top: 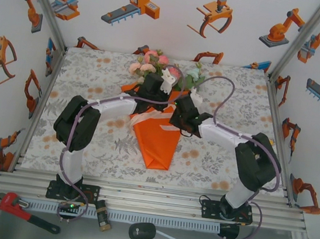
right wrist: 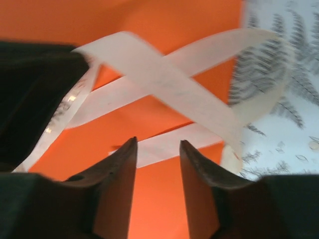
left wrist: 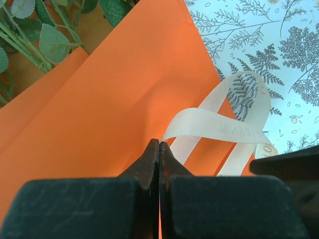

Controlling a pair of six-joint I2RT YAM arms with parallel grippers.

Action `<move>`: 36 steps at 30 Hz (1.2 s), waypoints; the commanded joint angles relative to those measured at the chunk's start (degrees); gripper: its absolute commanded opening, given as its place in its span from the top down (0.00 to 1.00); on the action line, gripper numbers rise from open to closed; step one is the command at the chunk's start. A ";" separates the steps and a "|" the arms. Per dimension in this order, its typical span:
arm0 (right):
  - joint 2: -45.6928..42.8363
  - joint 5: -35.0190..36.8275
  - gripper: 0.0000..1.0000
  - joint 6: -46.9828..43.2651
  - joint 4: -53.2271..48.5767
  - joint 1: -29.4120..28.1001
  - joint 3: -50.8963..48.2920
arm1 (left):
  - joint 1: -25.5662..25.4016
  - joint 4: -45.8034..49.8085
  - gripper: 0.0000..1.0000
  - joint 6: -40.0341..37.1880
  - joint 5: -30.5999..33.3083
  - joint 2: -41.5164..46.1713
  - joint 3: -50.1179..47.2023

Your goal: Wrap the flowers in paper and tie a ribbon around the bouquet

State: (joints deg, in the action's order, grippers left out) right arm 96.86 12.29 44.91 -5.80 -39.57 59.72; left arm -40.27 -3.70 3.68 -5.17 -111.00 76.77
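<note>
The bouquet (top: 156,139) lies mid-table, an orange paper (left wrist: 124,89) cone with its point toward the near edge. The flowers (top: 155,66) spread out of its far end, and their green leaves (left wrist: 50,42) show at the top left of the left wrist view. The cream ribbon (top: 154,117) crosses the cone in loose loops (left wrist: 214,122) (right wrist: 164,84). My left gripper (left wrist: 159,144) (top: 154,98) is shut just above the paper, a ribbon strand pinched in its tips. My right gripper (right wrist: 158,143) (top: 182,118) hovers open over the paper with nothing between its fingers, the crossed ribbon just beyond.
The fern-print tablecloth (top: 95,75) covers the table. On the near ledge lie a red pipe wrench (top: 24,210), a small black cylinder (top: 103,218) and a black puck with a white cable (top: 142,231). Printed walls and aluminium posts (top: 45,4) close in three sides.
</note>
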 commanded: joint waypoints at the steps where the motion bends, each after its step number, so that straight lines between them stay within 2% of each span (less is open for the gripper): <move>1: 0.06 -6.88 0.45 -22.24 8.95 -1.39 -2.40 | 0.85 2.44 1.00 2.18 -0.35 -1.18 1.79; 3: -1.43 -11.95 0.36 -30.28 13.11 -1.30 -4.89 | 1.49 4.06 1.00 3.44 -1.32 -1.78 2.79; 7: 0.26 -15.88 0.35 -38.43 12.81 -1.17 -3.74 | 1.95 3.56 1.00 5.16 -3.43 -2.11 2.60; 12: 4.26 -18.68 0.36 -38.24 12.18 1.11 -1.42 | 2.59 2.92 1.00 6.11 -4.79 -1.94 2.09; 17: 6.24 -22.77 0.41 -36.30 12.75 2.02 -2.47 | 3.04 2.76 1.00 6.69 -5.45 -1.87 1.91; 19: 6.26 -23.56 0.48 -34.92 13.97 2.43 -3.80 | 3.15 2.58 1.00 6.69 -5.51 -1.85 1.84; 24: 5.54 -25.01 0.75 -32.31 16.50 3.68 -5.40 | 3.23 2.50 1.00 6.95 -5.72 -2.16 2.06; 30: 2.80 -26.66 0.99 -30.45 17.71 4.57 -5.67 | 3.23 2.90 1.00 7.09 -5.34 -2.47 2.59; 33: -0.60 -28.07 1.00 -28.02 18.20 4.55 -6.01 | 3.22 3.38 1.00 7.05 -4.77 -2.64 2.63; 34: -2.52 -29.15 1.00 -26.81 18.99 4.58 -6.40 | 3.26 3.35 0.95 7.12 -4.68 -2.61 2.61; 36: -5.98 -30.92 1.00 -24.16 21.65 4.59 -7.74 | 3.26 3.29 0.76 7.22 -4.37 -2.35 2.47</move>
State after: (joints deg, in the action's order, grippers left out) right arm 96.40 -15.27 16.53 10.83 -35.09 53.06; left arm -37.34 -1.17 10.31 -9.72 -112.92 78.02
